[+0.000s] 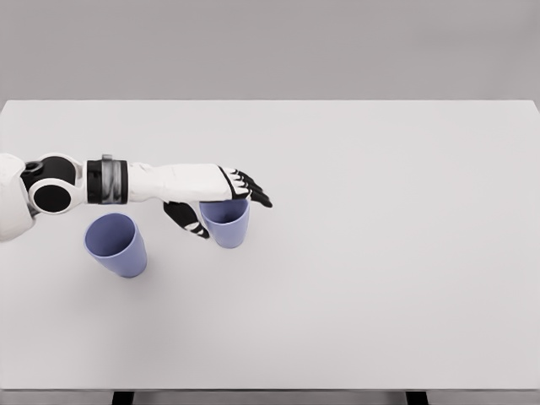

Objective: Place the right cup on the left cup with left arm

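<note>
Two blue-purple cups stand upright on the white table. The left cup is at the lower left, apart from the hand. The right cup stands just under my left hand, whose arm reaches in from the left edge. The four fingers stretch over the cup's far rim and hide part of its opening. The thumb hangs down beside the cup's left wall. The hand is spread around the cup without closing on it, and the cup rests on the table.
The table's front edge runs along the bottom of the view, and a plain grey wall lies behind the far edge.
</note>
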Robot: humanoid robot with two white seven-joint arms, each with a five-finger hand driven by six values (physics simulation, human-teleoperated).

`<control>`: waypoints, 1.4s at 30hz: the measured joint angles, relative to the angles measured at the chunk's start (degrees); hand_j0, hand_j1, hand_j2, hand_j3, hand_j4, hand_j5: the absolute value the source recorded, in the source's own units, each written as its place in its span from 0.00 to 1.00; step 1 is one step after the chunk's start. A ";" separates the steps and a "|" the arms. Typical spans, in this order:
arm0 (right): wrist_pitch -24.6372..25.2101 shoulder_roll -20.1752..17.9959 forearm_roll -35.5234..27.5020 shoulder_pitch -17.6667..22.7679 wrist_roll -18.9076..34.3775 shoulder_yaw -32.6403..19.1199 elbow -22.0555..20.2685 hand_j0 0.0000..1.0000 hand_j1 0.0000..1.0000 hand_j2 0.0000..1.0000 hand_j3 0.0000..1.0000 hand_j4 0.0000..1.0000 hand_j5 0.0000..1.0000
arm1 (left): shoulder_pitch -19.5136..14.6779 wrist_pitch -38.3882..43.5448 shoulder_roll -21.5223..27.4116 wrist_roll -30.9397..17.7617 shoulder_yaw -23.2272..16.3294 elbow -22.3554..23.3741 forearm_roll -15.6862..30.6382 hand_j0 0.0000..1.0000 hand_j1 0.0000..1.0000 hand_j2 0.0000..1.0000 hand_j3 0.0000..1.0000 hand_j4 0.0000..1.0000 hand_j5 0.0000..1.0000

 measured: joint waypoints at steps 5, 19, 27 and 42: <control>0.00 0.00 0.00 0.00 0.00 0.00 0.00 1.00 1.00 1.00 1.00 1.00 1.00 | 0.26 0.43 0.42 0.53 0.09 0.06 0.37 0.68 0.68 0.68 0.68 0.68 0.68; 0.00 0.00 0.01 0.00 0.00 0.00 0.00 1.00 1.00 1.00 1.00 1.00 1.00 | -4.57 -0.52 4.25 0.15 0.86 -3.91 0.95 0.54 0.54 0.54 0.54 0.54 0.54; 0.00 0.00 0.00 0.00 0.00 0.00 0.00 1.00 1.00 1.00 1.00 1.00 1.00 | -10.55 -0.55 14.80 -0.15 0.77 -13.94 5.01 0.53 0.53 0.53 0.53 0.53 0.53; 0.00 0.00 0.00 0.00 0.00 0.00 0.00 1.00 1.00 1.00 1.00 1.00 1.00 | -14.59 -0.65 30.53 -3.73 0.48 -20.39 6.94 0.53 0.53 0.53 0.53 0.53 0.53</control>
